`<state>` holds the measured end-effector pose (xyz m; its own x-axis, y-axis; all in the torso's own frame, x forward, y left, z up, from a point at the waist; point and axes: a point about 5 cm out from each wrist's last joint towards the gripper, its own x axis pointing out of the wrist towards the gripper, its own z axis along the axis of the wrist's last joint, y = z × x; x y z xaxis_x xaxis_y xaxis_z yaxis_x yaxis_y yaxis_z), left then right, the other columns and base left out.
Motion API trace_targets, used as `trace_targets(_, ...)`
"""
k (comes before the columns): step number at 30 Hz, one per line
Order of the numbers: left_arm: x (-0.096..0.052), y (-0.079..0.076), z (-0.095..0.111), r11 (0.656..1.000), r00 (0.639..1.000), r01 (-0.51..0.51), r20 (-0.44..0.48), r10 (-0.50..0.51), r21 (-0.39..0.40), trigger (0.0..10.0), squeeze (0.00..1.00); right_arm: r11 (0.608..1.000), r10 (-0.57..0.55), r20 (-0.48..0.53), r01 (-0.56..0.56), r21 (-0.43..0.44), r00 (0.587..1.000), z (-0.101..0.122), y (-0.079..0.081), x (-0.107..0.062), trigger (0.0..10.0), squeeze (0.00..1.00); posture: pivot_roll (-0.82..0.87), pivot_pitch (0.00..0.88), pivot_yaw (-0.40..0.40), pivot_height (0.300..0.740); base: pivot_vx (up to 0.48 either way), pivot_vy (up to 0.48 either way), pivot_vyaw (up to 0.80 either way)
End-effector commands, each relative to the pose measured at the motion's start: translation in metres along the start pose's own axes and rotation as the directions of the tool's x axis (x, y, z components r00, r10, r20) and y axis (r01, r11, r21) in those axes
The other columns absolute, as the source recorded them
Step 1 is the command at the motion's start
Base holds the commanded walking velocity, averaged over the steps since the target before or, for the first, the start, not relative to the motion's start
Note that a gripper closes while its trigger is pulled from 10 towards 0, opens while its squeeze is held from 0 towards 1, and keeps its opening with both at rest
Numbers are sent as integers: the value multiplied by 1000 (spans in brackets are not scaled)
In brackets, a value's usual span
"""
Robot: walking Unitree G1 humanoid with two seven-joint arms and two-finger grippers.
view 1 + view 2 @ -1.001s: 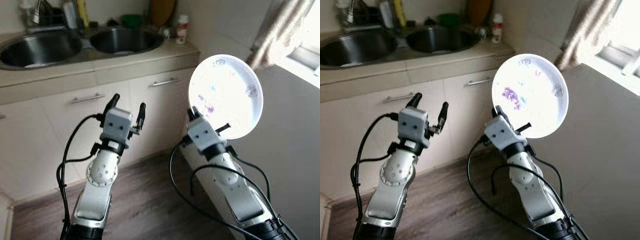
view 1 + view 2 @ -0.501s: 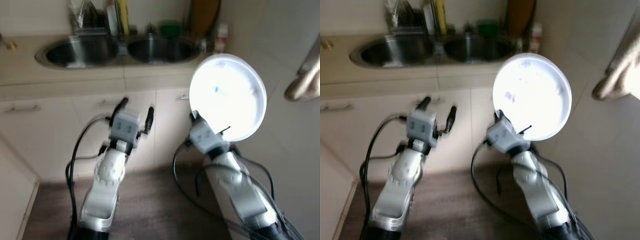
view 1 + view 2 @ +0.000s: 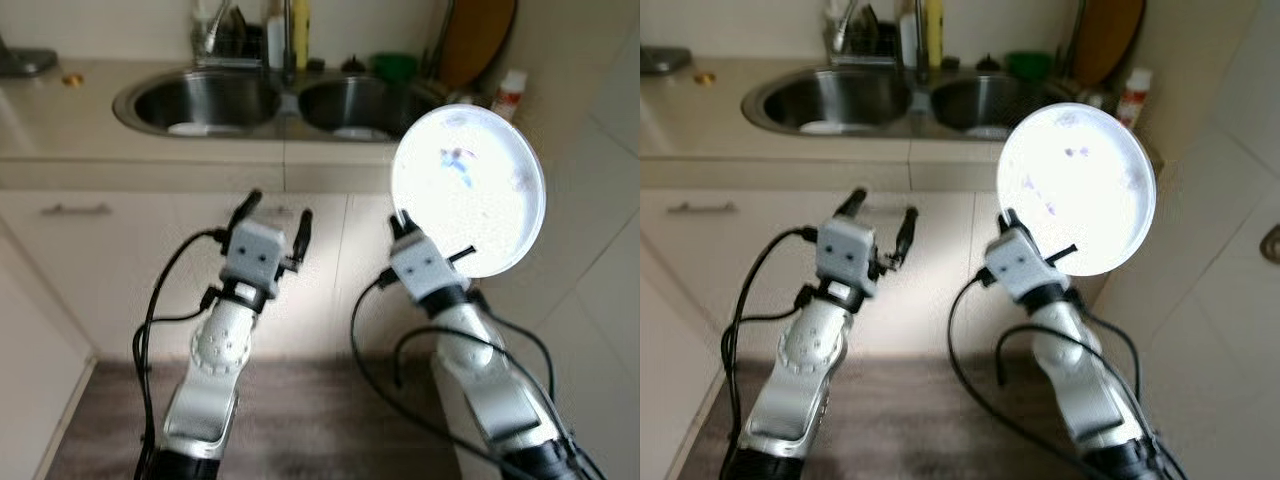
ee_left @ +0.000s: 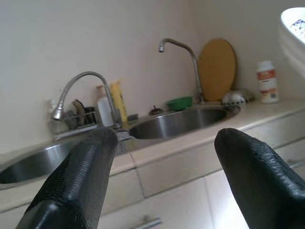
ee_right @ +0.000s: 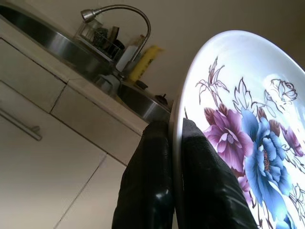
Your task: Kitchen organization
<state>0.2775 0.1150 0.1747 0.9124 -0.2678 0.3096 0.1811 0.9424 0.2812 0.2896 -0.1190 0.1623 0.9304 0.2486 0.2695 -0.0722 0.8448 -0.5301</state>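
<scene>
My right gripper [image 3: 405, 222] is shut on the rim of a white plate [image 3: 470, 190] painted with purple and blue flowers [image 5: 248, 143], holding it upright in front of the cabinets and the right end of the counter. Both black fingers [image 5: 147, 181] pinch the plate's edge. To the left, at about the same height, my left gripper [image 3: 278, 208] stands open with nothing between its fingers [image 4: 76, 181]. Beyond them lies a double steel sink [image 3: 200, 98] set in the beige counter [image 3: 60, 120].
Behind the sink stand two taps [image 4: 178, 45], a dish rack with bottles [image 4: 102, 107], a green bowl [image 3: 396, 64], a round wooden board [image 4: 217, 67] and a white bottle [image 3: 509, 92]. Cabinet doors with metal handles [image 3: 75, 210] are below. A tiled wall rises at the right.
The camera has swung left, so the sink now sits centred and sharper. Both grippers keep their pose, and the plate stays held.
</scene>
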Motion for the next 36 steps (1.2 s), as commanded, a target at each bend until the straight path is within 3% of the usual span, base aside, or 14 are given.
trace_targets(1,1,4,1,1000,1000,-11,0,11,9,10000,0,1000,9,57,-10,10,998,12,3,5,0,0,80,0,-61,740,292,0,0)
trace_targets(18,2,4,1,1000,1000,-9,0,9,11,10000,0,1000,7,77,-8,11,997,15,2,6,0,0,83,0,-62,740,294,0,0)
trace_targets(28,1,4,1,1000,1000,-11,-1,11,13,10000,0,1000,18,90,-19,9,996,16,5,6,0,0,85,0,-64,740,295,0,741)
trace_targets(36,1,3,0,1000,1000,-9,-3,9,12,10000,0,1000,11,93,-12,15,996,16,3,6,0,0,86,0,-63,740,297,0,0)
